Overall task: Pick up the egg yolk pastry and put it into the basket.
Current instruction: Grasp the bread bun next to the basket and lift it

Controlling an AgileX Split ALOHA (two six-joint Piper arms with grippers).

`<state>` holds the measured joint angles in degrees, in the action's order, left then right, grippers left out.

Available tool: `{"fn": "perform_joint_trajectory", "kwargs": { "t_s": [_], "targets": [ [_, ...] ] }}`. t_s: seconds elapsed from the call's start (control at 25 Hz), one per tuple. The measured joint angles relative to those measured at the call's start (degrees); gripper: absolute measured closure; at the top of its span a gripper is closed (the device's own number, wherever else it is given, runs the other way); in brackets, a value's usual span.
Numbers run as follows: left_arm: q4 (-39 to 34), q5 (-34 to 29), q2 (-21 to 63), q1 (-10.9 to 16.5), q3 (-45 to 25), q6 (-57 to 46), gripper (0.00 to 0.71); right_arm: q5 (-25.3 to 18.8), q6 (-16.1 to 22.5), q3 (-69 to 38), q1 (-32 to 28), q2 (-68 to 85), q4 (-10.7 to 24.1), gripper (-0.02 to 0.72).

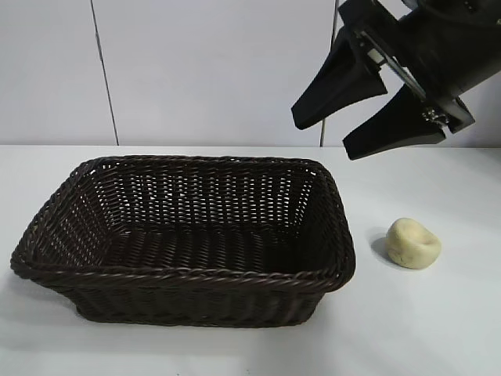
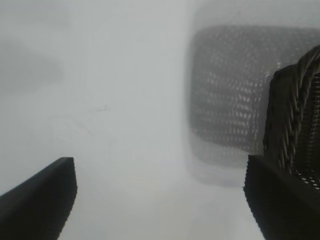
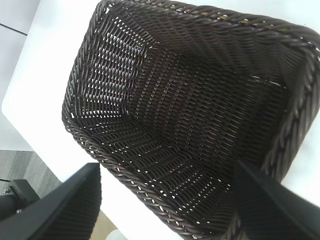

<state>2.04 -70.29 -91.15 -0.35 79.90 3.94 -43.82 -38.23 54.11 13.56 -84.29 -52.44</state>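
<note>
The egg yolk pastry [image 1: 414, 243], a small pale cream-yellow dented lump, lies on the white table to the right of the basket. The dark brown wicker basket [image 1: 188, 235] sits at the table's middle and is empty inside; it fills the right wrist view [image 3: 190, 105], and one corner shows in the left wrist view [image 2: 295, 120]. My right gripper [image 1: 322, 138] hangs open and empty high above the basket's right end, up and left of the pastry. My left gripper [image 2: 160, 200] is open and empty beside the basket; it does not show in the exterior view.
The white table [image 1: 438, 329] has bare surface in front of and to the right of the pastry. A white wall with a dark vertical seam [image 1: 106, 78] stands behind the table. The table's edge and floor show in the right wrist view [image 3: 20, 150].
</note>
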Motion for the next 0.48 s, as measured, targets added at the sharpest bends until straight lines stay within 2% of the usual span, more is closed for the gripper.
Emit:
{"fn": "perform_joint_trajectory", "kwargs": {
  "t_s": [0.48],
  "targets": [
    [0.00,-0.51,34.68,0.00,-24.63,0.00,0.052,0.00,0.00,0.00,0.00,0.00,0.13,0.175]
  ]
}}
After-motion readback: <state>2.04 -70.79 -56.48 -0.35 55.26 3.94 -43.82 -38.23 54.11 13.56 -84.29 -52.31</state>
